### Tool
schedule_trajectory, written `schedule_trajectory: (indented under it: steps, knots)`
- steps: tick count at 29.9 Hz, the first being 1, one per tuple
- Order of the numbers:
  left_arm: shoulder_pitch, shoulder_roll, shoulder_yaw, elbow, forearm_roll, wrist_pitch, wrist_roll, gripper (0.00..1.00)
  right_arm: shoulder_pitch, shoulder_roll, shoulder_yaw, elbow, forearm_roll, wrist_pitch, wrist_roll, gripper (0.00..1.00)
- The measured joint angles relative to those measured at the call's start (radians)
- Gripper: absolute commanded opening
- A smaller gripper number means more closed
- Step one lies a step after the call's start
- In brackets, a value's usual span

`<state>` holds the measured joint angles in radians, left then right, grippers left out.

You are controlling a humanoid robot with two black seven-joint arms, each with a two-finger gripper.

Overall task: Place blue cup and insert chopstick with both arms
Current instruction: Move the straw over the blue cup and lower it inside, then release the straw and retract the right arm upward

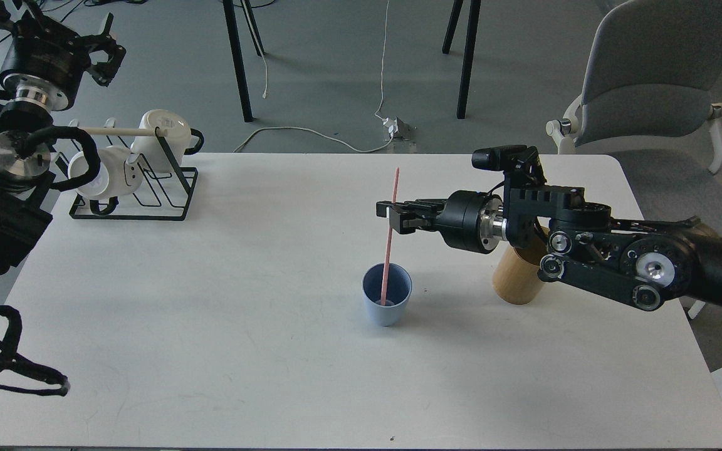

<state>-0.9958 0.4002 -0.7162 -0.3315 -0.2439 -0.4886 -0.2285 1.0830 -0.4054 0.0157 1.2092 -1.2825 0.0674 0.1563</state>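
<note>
Near the counter's (210, 351) middle stands the blue cup (387, 302), chopstick (390, 235) tip inside; right gripper (392, 216) fingers pinch its upper shaft (thin, light, probably slick). Left gripper (103, 53) is raised aside, its fingers spread, holding nothing.

Two matte black jointed arms, silver round joint caps, black sheathed cables looping alongside, small black two-fingered right end effector (392, 215), left end effector (105, 55)

Blue cup (387, 304) — light blue outside, darker blue inside; chopstick (391, 235) — pink; table (273, 282) white; cylindrical holder (517, 279) tan wood.
</note>
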Motion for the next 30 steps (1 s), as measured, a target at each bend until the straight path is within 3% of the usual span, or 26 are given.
schedule_trajectory:
  steps: [4, 12, 15, 17, 18, 24, 30]
  knots:
    - [0.000, 0.000, 0.003, -0.001, 0.000, 0.000, 0.001, 1.00, 0.000, 0.009, -0.007, -0.010, -0.011, 0.000, 0.000, 0.28]
    - [0.000, -0.001, 0.006, -0.001, 0.000, 0.000, 0.001, 1.00, -0.012, 0.004, -0.001, -0.018, -0.020, 0.000, 0.000, 0.52]
    - [0.000, 0.001, 0.006, -0.001, 0.000, 0.000, 0.000, 1.00, -0.013, 0.000, 0.011, -0.011, -0.012, 0.000, 0.000, 0.72]
    - [-0.001, 0.001, 0.006, -0.002, 0.000, 0.000, -0.001, 1.00, -0.014, -0.007, 0.027, -0.002, -0.008, 0.000, 0.001, 0.94]
    - [-0.001, 0.001, 0.006, -0.001, 0.000, 0.000, -0.001, 1.00, -0.014, -0.015, 0.046, 0.003, -0.006, 0.000, 0.002, 0.98]
    - [-0.001, 0.004, 0.006, -0.002, 0.001, 0.000, -0.001, 1.00, -0.012, -0.076, 0.305, -0.025, 0.089, 0.005, 0.005, 0.99]
    - [-0.006, -0.010, 0.005, -0.001, 0.001, 0.000, -0.007, 1.00, -0.016, -0.107, 0.508, -0.125, 0.438, 0.001, 0.005, 0.99]
